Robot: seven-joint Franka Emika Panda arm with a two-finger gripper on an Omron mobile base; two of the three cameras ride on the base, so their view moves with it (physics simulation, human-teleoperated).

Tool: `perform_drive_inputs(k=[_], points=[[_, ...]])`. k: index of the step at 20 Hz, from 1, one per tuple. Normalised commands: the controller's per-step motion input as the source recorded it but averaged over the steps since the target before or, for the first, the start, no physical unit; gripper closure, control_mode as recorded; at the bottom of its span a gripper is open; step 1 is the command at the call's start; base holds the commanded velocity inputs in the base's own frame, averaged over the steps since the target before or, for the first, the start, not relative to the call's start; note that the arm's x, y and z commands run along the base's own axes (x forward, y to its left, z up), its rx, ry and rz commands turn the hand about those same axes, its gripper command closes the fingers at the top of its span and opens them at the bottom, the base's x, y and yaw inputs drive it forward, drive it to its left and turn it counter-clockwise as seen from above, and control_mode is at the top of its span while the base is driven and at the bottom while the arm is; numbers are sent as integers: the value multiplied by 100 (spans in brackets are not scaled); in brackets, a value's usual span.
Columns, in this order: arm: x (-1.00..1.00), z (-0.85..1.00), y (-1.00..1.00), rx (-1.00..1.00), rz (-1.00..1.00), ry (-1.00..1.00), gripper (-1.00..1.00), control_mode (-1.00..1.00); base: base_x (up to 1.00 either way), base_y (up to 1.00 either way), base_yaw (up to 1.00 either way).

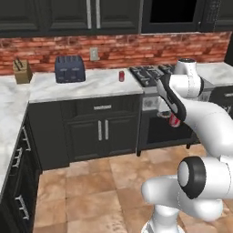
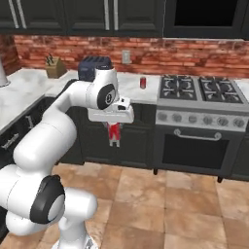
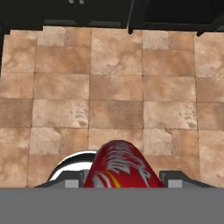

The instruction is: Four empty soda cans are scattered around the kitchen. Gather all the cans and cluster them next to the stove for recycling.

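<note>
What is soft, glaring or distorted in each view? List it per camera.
Left base view: even flat light, the arm's near joints loom large, the held red can is small and blurry. Right base view: the gripper and can are soft-edged. Hand view: the can bulges hugely, floor tiles stay sharp.

A red soda can (image 3: pixel 119 168) with white-and-yellow marking hangs over tan mottled floor tiles (image 3: pixel 109 87), near a red brick backsplash (image 1: pixel 113 50).

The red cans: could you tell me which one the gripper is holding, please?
The held can hangs in the gripper above the floor, in front of the cabinets. The other red can stands upright on the counter beside the stove.
</note>
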Motion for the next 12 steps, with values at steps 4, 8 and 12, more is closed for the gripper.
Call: perform_drive_inputs(k=[4, 8, 12], points=[[0, 0, 0, 0, 0, 0, 100, 100, 100, -12, 0], [0, 0, 0, 0, 0, 0, 100, 100, 100, -14, 0], [0, 0, 0, 0, 0, 0, 100, 100, 100, -18, 0]])
